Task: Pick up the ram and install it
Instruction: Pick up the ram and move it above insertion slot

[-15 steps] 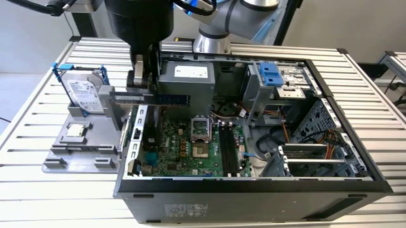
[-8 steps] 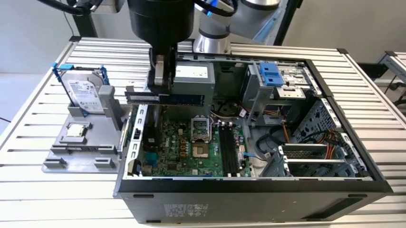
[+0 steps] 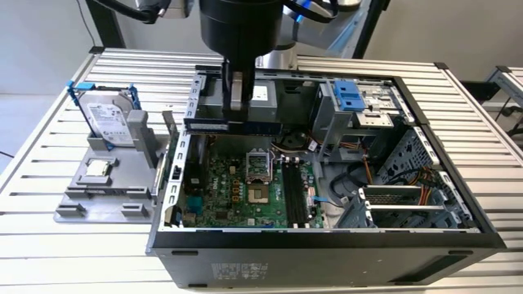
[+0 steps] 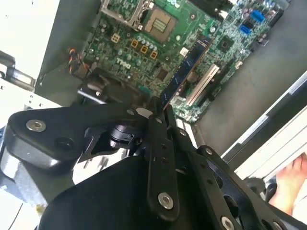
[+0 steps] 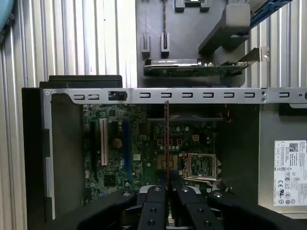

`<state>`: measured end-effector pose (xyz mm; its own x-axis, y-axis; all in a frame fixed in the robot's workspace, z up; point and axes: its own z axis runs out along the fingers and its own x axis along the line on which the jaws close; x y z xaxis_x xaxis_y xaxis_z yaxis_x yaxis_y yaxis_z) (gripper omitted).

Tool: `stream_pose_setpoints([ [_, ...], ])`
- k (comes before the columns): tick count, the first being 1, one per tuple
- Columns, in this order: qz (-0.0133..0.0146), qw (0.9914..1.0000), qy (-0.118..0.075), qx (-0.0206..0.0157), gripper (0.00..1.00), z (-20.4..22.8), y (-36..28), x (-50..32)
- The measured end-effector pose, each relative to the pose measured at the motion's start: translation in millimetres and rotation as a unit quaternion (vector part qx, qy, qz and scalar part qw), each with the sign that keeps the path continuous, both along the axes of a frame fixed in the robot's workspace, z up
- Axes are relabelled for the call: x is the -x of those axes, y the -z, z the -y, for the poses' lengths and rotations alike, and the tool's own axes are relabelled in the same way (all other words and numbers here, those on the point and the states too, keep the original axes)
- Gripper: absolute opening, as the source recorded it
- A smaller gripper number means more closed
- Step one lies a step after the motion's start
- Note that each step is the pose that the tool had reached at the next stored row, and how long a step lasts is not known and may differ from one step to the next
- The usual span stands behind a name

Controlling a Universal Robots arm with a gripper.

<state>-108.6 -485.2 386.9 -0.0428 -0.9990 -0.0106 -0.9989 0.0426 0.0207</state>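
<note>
On the slotted metal worktop (image 3: 49, 245) sits an open computer case (image 3: 327, 257), side panel off, interior facing up. Inside the case the green motherboard (image 3: 237, 196) lies flat on the floor, with the CPU socket (image 5: 201, 165) near its middle and the dark memory slots (image 3: 294, 193) just beside the socket. Outside the case, touching its wall on the exterior view's left, is a grey fixture tray (image 3: 98, 190). A silver hard drive (image 3: 106, 119) in a blue frame stands upright in the tray. A green expansion card (image 5: 192, 68) stands on edge in the tray, close to the case wall.

Over the case's open top, toward its far end, the arm comes straight down. The hand (image 3: 235, 116) is narrow, clamped on the ram (image 3: 208, 127), gripping it near mid-length. The ram hangs level above the motherboard, inside the case outline, up off the board and not seated in any slot. In the first wrist view the ram (image 5: 166, 139) shows edge-on as a thin line running out from the hand (image 5: 166, 194), over the board and across the socket. In the second wrist view the ram (image 4: 189, 64) sticks out past the black fingers (image 4: 160, 143).
</note>
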Motion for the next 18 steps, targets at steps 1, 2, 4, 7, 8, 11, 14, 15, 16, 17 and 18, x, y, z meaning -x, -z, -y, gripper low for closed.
stream_pose_setpoints([
  [1, 0.0, 1.0, 0.0, 0.0, 0.0, 0.0, 0.0, -3.6],
  [2, 0.0, 1.0, 0.0, 0.0, 0.0, 0.0, 0.0, -7.3],
  [4, 0.0, 1.0, 0.0, 0.0, 0.0, -0.1, 0.0, -14.4],
  [7, 0.0, 1.0, 0.0, 0.0, 0.0, -0.1, 0.0, -25.4],
  [8, 0.0, 1.0, 0.0, 0.0, 0.0, -0.1, 0.0, -28.9],
  [11, 0.0, 1.0, 0.0, 0.0, 0.0, -0.1, 0.0, -40.8],
  [14, -0.0001, 1.0, 0.0, 0.0, 0.0, -0.1, 0.0, -51.9],
  [15, -0.0001, 1.0, 0.0, 0.0, 0.0, -0.1, 0.0, -55.6],
  [16, -0.0001, 1.0, 0.0, 0.0, 0.0, -0.1, 0.0, -58.9],
  [17, -0.0002, 1.0, 0.0, 0.0001, 0.0, -0.1, -0.1, -62.8],
  [18, -0.0001, 1.0, 0.0, 0.0, 0.0, -0.1, 0.0, -66.3],
])
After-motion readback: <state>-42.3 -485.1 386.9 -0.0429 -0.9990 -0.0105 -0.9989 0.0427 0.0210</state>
